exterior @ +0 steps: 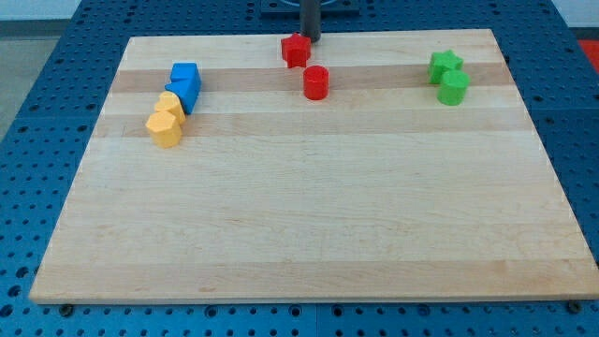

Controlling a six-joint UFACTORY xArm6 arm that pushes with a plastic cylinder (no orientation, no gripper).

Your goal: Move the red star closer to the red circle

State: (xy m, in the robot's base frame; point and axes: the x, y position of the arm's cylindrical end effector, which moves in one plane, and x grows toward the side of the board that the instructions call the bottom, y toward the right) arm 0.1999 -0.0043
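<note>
The red star point(296, 50) sits near the top edge of the wooden board point(309, 215), a little left of centre. The red circle point(316, 82) stands just below and to the right of it, with a small gap between them. My tip point(310, 38) is at the board's top edge, just above and to the right of the red star, close to it or touching it; I cannot tell which.
A blue cube point(185, 74) and a blue block point(184, 93) sit at the upper left, with two yellow blocks point(166, 119) below them. A green star point(445, 65) and a green cylinder point(454, 88) sit at the upper right.
</note>
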